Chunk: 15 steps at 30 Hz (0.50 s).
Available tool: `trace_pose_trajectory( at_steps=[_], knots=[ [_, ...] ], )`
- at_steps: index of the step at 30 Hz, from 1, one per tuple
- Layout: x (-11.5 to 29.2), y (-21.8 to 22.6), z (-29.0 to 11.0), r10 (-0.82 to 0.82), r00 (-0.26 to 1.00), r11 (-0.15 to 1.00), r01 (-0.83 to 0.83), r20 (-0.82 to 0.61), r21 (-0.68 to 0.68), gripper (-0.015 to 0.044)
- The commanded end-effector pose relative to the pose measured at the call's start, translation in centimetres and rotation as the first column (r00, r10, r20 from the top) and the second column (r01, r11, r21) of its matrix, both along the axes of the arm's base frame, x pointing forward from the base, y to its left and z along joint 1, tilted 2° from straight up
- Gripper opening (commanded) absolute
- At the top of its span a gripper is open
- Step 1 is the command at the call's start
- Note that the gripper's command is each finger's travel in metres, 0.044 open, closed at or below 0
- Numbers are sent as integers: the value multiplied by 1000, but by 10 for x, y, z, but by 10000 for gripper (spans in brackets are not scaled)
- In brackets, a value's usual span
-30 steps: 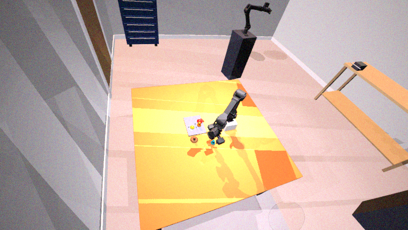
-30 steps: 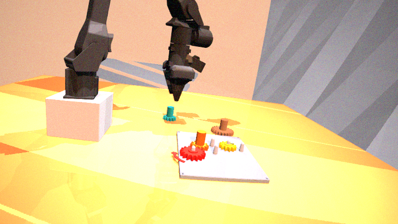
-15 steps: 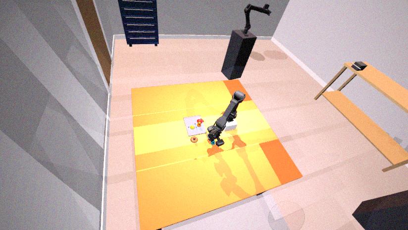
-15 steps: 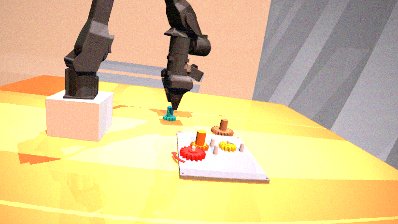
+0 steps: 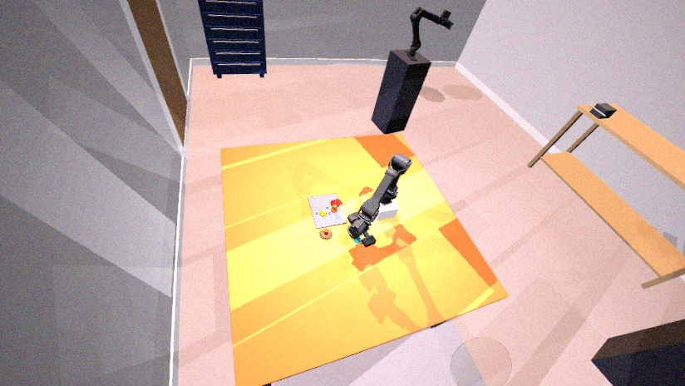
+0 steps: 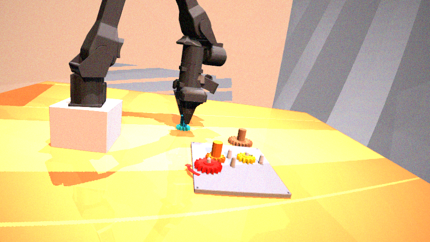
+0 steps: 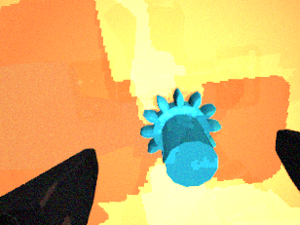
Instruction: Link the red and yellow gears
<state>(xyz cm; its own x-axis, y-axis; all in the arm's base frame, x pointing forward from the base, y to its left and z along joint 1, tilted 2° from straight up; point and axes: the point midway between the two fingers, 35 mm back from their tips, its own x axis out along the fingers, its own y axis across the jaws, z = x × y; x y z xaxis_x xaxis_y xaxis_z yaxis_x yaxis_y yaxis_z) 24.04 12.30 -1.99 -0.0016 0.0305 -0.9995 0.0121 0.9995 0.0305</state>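
Note:
The grey board [image 5: 315, 203] [image 6: 240, 183] bears the red gear [image 5: 337, 202] [image 6: 207, 166] and the striped yellow gear [image 5: 324, 213] [image 6: 246, 158]. An orange gear [image 6: 216, 148] with a tall handle sits on the board beside the red gear, their teeth at each other's edge. Three bare pegs show: one peg [image 6: 229, 154], a second peg [image 6: 233, 162] and a third peg [image 6: 261, 159] right of the yellow gear. A cyan gear [image 5: 357, 240] [image 6: 182, 127] [image 7: 192, 165] stands upright on the table. My gripper [image 6: 184, 119] [image 7: 188, 150] is open, fingertips low on either side of its handle, not touching it in the wrist view.
A brown gear [image 5: 325, 234] [image 6: 240, 141] with an upright handle stands on the table just behind the board in the exterior view. The arm's base stands on a white block [image 5: 386, 211] [image 6: 78, 129]. The orange handle rises above the pegs.

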Motion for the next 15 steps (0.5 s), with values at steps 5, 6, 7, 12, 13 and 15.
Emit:
trace_pose_trajectory(
  at_steps=[5,6,7,12,13,15],
  knots=[
    [0,0,-1,-2,1000,1000,2,0,0,204],
    [0,0,-1,-2,1000,1000,2,0,0,177],
    [0,0,-1,-2,1000,1000,2,0,0,151],
    [0,0,-1,-2,1000,1000,2,0,0,59],
    [0,0,-1,-2,1000,1000,2,0,0,53],
    [0,0,-1,-2,1000,1000,2,0,0,39]
  ],
)
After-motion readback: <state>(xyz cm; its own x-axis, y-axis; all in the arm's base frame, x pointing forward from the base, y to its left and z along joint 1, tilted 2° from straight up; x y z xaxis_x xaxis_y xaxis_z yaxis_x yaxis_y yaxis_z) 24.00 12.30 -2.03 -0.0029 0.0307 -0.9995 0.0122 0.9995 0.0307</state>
